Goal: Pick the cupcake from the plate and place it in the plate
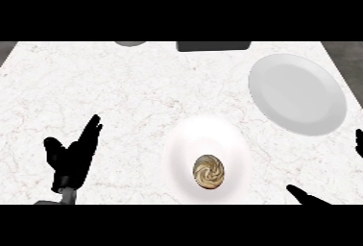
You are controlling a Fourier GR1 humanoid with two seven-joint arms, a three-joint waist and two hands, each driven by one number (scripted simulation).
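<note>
A cupcake (209, 172) with brown and cream swirled frosting stands on the near part of a white plate (205, 134) in the lower middle of the counter. A second plate (297, 93), pale grey and bare, lies at the right, farther back. My left hand (71, 158) rests at the lower left, fingers straight and pointing up, well clear of both plates. Of my right hand only a finger (306, 196) at the bottom right and a tip (358, 141) at the right edge show, spread wide apart to the right of the cupcake's plate and holding nothing.
A dark rectangular object (212, 46) and a grey round object (130, 43) sit at the counter's far edge. White marbled counter (106, 86) stretches across the left and middle.
</note>
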